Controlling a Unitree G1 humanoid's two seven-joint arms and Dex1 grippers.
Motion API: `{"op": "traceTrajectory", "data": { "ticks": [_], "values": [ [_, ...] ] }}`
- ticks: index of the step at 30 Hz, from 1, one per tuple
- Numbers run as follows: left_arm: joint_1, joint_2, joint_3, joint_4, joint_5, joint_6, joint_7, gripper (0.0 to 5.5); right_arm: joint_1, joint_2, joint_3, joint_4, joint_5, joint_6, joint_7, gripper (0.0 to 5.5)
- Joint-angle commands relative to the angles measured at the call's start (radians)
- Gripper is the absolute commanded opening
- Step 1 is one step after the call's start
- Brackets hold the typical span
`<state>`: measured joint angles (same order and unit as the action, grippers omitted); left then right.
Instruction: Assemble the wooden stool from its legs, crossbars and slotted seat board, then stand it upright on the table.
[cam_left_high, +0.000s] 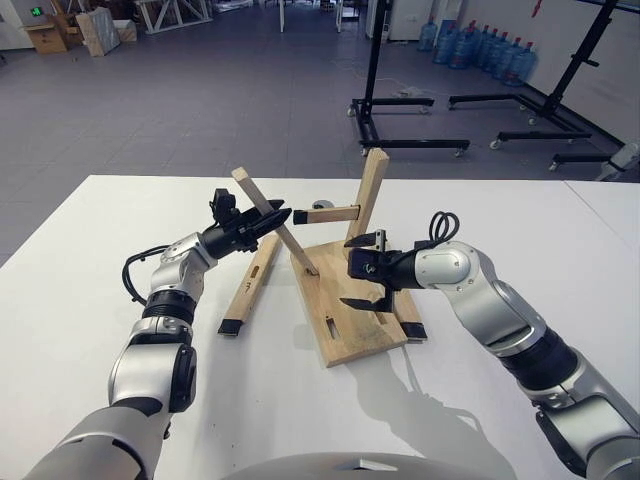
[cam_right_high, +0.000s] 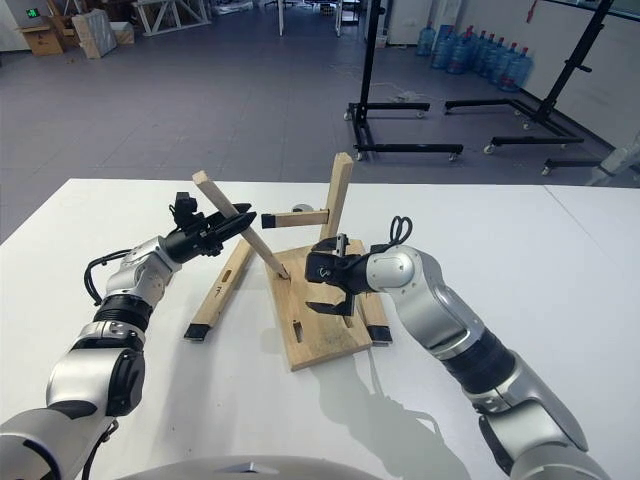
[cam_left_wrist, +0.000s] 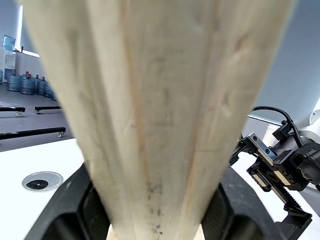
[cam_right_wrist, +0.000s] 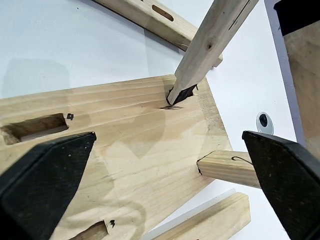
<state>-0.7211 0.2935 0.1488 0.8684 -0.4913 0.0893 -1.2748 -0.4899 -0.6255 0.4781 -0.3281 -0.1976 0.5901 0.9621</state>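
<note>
Left eye view: where does the seat board sit?
— Seat board (cam_left_high: 352, 338) lies mid-bench, slotted face up. Its right edge rests over a black-capped wooden piece (cam_left_high: 408, 318).

And the legs?
— A leaning leg (cam_left_high: 250, 188) slants up and to the left, its lower end meeting the board's face. An upright leg (cam_left_high: 372, 185) stands at the board's far edge. A crossbar (cam_left_high: 330, 213) juts leftward from it, black tip in the air. A slotted loose leg (cam_left_high: 250, 288) lies flat on the white bench (cam_left_high: 120, 250), just left of the board.

The arms?
— Left end effector (cam_left_high: 278, 216) is clamped on the leaning leg about midway up. In the left wrist view the wood is wedged between its fingers (cam_left_wrist: 92, 212). Right end effector (cam_left_high: 364, 272) hangs just above the board, spread wide, gripping nothing. The right wrist view shows its black fingertips (cam_right_wrist: 45, 180) far apart with the board beneath.

Anything else?
— A round grommet (cam_left_high: 322, 204) is set into the bench behind the crossbar. Beyond the bench, black wheeled stands (cam_left_high: 377, 60) and a row of water bottles (cam_left_high: 490, 50) are on the grey floor.
</note>
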Motion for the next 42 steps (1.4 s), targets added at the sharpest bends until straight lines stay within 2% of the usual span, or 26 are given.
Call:
{"op": "traceTrajectory", "data": {
  "ticks": [1,11,19,28,34,42],
  "values": [
    [-0.045,0.04,0.024,-0.028,-0.013,0.076,-0.015,2.02,-0.007,0.004,0.008,-0.002,-0.004,0.008,-0.001,5.4],
    [-0.062,0.038,0.019,-0.039,0.016,0.103,-0.042,2.02,-0.002,0.009,0.012,-0.011,-0.005,0.018,-0.004,5.4],
    [-0.056,0.032,-0.019,0.003,0.093,0.015,-0.037,2.02,-0.003,0.011,0.015,-0.014,-0.004,0.022,-0.003,5.4],
    [-0.053,0.036,-0.053,0.0,0.127,-0.006,-0.055,2.02,-0.004,0.016,0.02,-0.016,-0.002,0.026,-0.005,5.4],
    [-0.084,0.043,-0.031,0.033,0.112,-0.007,-0.031,2.02,0.0,0.019,0.025,-0.026,-0.001,0.033,-0.008,5.4],
    [-0.05,0.034,-0.075,0.041,0.164,-0.062,-0.04,2.02,-0.001,0.023,0.03,-0.029,0.0,0.037,-0.01,5.4]
  ]
}}
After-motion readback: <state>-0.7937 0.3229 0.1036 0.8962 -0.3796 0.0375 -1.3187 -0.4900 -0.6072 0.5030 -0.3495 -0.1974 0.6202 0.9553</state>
